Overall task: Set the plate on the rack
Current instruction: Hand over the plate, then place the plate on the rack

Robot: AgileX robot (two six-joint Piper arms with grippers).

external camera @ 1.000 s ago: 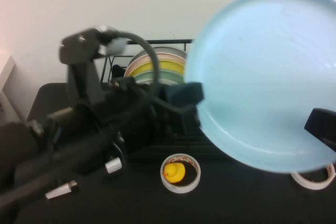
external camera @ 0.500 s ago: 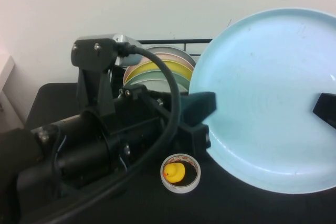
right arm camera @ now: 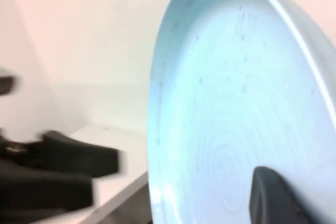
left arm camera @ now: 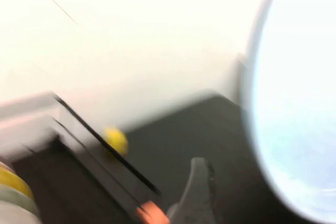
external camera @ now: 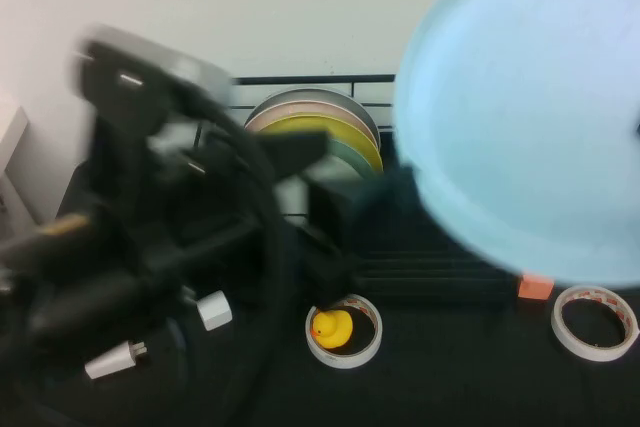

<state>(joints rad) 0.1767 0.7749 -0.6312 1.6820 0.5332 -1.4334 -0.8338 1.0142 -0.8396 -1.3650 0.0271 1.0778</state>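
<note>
The sky-blue plate (external camera: 525, 112) hangs tilted in the air above the right end of the black rack (external camera: 400, 237). The right gripper (right arm camera: 278, 198) pinches its rim, one dark finger against the plate's face. The left gripper (external camera: 300, 147) is a blur in front of the rack's left side; its fingers are open. Coloured plates (external camera: 320, 132) stand in the rack.

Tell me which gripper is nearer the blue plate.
Right. The right gripper is on the plate, holding it up; the left gripper is off to its left, above the rack.
</note>
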